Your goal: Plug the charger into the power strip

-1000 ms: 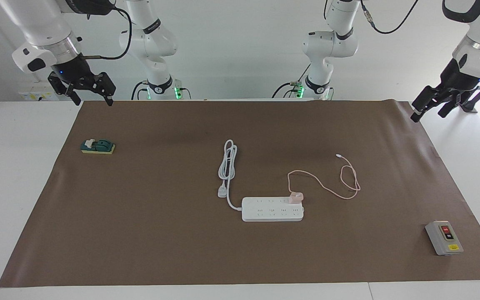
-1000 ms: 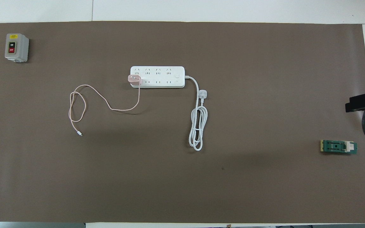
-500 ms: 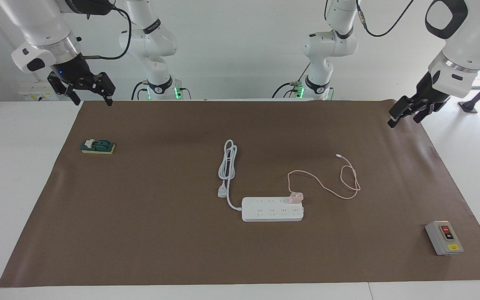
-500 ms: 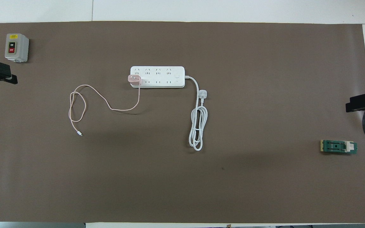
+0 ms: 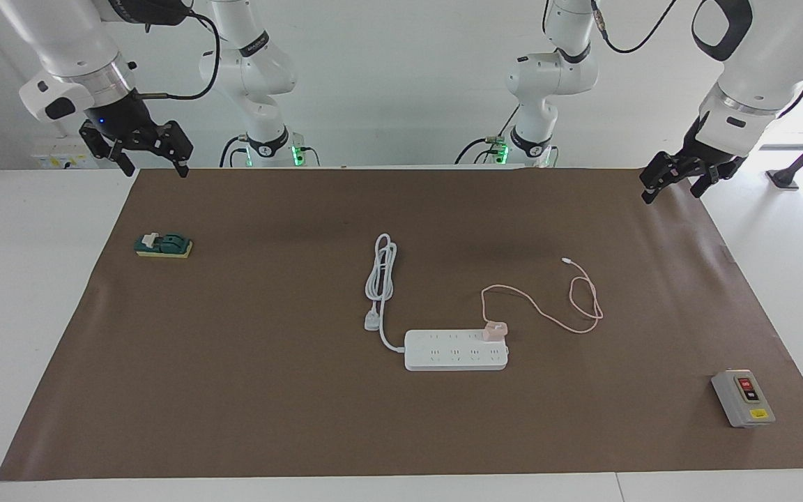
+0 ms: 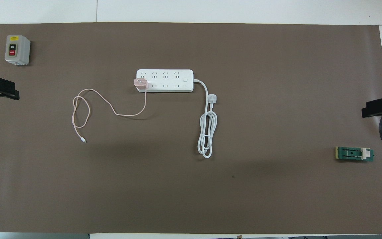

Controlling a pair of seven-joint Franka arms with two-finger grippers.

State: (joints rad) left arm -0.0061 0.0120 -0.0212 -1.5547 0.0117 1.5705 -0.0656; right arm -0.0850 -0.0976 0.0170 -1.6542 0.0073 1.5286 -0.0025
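Facing view: you've one power strip (image 5: 456, 350), one charger (image 5: 494, 330) seated in its end socket, well apart from both fingers. Left gripper (image 5: 673, 183) spread, has swung inward; right gripper (image 5: 153, 155) spread, unmoved.
Overhead: one grey switch box (image 6: 17, 49), one green block (image 6: 354, 154).

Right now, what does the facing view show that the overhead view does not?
Only the facing view shows much of both arms, with the left end effector and the right end effector raised above the mat's corners nearest the robots. Both views show the socket faces of the power strip. Both show the charger sitting on the strip's end, the grey switch box and the green part.
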